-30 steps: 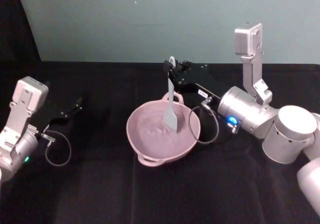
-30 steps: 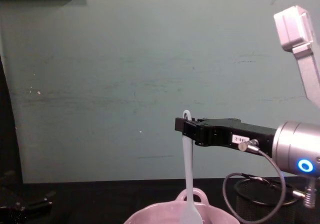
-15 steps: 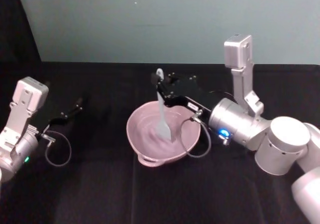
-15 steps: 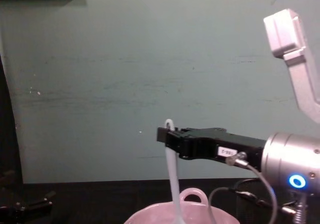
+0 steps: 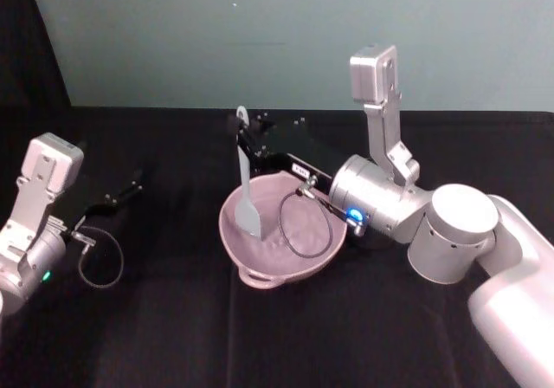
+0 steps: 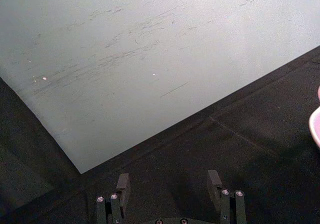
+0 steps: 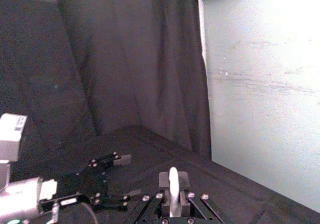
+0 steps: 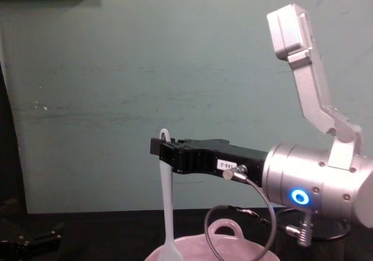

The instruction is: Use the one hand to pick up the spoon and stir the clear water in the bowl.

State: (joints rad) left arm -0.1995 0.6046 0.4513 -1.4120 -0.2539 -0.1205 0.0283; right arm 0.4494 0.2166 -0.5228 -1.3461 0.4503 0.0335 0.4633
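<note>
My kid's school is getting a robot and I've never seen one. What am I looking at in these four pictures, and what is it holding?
It is a robot with two silver arms, each ending in a black hand. One picture looks down from its head, one looks across from its chest, one comes from each wrist. On the black table stands a pink bowl. The right hand is shut on the handle of a white spoon, held nearly upright with its blade down inside the bowl. The left hand is parked off to the left, open and holding nothing.
</note>
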